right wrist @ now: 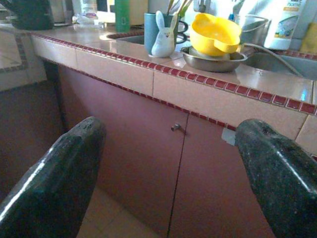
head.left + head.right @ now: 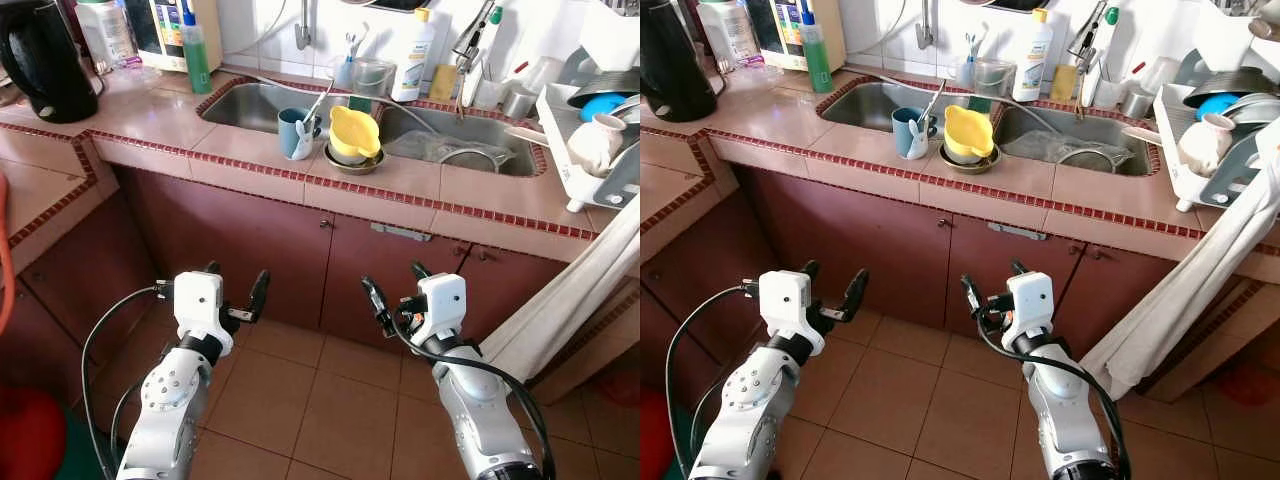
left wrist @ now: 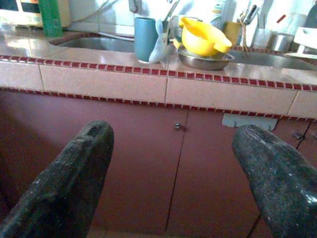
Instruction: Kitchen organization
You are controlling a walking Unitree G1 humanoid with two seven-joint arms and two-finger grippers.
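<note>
A yellow bowl [image 2: 355, 132] sits tilted in a steel bowl [image 2: 353, 161] on the pink tiled counter [image 2: 250, 150], in front of the double sink [image 2: 250, 105]. Beside it stands a blue cup [image 2: 293, 131] with a white rabbit figure and utensils. My left gripper [image 2: 236, 286] hangs open low in front of the cabinet doors [image 2: 260, 250]. My right gripper [image 2: 396, 286] is also open, at the same height, with nothing between its fingers. Both wrist views show the counter edge, the yellow bowl [image 3: 203, 37] and the blue cup [image 1: 154, 29].
A black kettle [image 2: 45, 60] and a green bottle [image 2: 195, 50] stand on the counter's left. A dish rack [image 2: 590, 130] with crockery is at the right, with a white cloth [image 2: 570, 300] hanging below. A red object [image 2: 25, 430] lies on the tiled floor at left.
</note>
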